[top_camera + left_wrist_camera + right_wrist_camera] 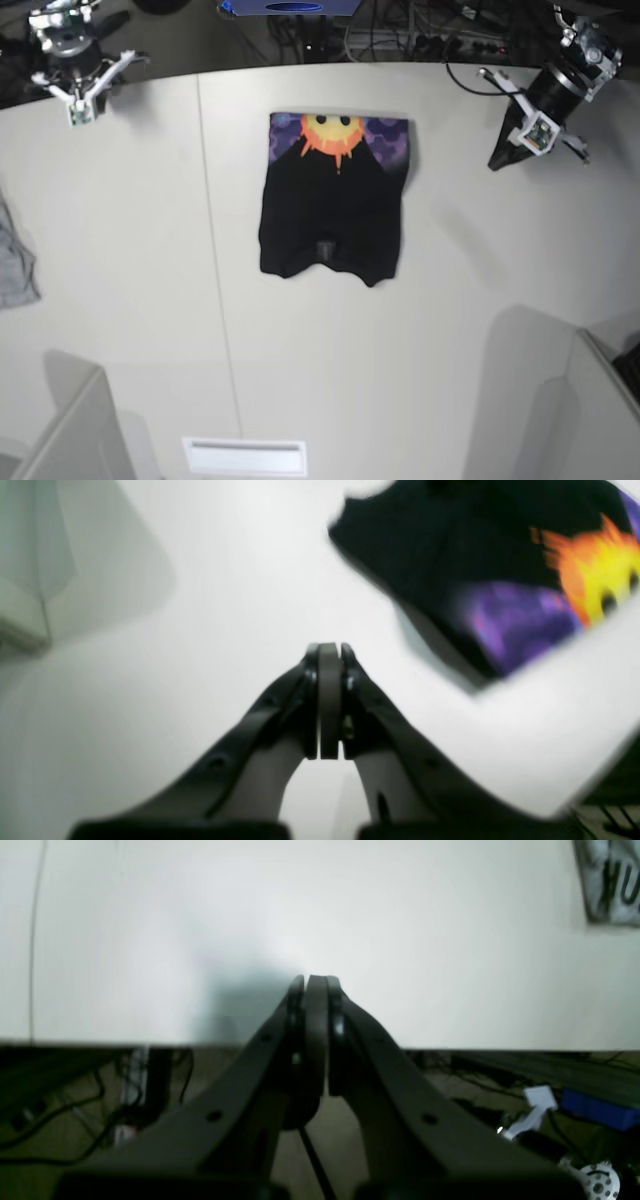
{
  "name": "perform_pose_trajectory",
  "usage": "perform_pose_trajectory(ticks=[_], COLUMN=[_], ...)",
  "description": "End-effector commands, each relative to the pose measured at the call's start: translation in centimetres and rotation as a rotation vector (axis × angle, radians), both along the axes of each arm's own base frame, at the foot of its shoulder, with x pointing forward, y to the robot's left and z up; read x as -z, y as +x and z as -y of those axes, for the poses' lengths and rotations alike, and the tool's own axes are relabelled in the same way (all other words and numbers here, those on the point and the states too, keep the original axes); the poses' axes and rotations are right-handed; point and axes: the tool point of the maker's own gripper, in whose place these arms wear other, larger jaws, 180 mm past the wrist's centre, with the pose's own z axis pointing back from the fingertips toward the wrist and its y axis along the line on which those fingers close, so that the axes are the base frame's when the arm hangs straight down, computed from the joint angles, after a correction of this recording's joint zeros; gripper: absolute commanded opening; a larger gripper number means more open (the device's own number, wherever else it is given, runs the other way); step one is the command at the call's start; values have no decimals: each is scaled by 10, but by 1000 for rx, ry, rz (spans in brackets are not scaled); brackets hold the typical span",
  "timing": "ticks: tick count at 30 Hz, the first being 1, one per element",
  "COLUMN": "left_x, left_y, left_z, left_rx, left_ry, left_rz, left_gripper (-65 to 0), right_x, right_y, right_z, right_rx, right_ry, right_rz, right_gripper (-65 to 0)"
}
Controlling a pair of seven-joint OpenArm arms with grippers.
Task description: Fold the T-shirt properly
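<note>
The T-shirt (332, 200) lies folded on the table (450, 330); left gripper (328, 650) and right gripper (315, 982), fingers clenched on nothing, flank it; its loose far corner could spring open

the t-shirt (330, 215) is black with an orange-yellow smiling sun on purple; the bench (130, 300) is white; a small cloth (14, 265) is grey.

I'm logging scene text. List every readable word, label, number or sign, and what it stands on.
"HU": dark letters, cut off at the frame edge, on a grey sheet at the top right of the right wrist view; blurred, so uncertain.
T-shirt: sun-face print only, no words.
Nothing else is legible.
</note>
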Motion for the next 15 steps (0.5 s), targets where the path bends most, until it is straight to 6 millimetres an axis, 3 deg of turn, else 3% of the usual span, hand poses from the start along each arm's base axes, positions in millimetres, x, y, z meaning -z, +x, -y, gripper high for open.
perform_pose_trajectory(ticks=[1, 10, 15], left_x=[-8, 37, 50], left_y=[-5, -92, -126], left_z=[1, -4, -7], left_rx=[4, 16, -31], left_ry=[-33, -68, -110], left_rz=[27, -109, -180], left_gripper=[-650, -650, -650], right_x=[-7, 4, 9], right_y=[-2, -50, -82], right_z=[2, 5, 3], right_rx=[-21, -31, -37], right_ry=[-21, -40, -37], right_rz=[17, -110, -198], right_gripper=[-650, -650, -650])
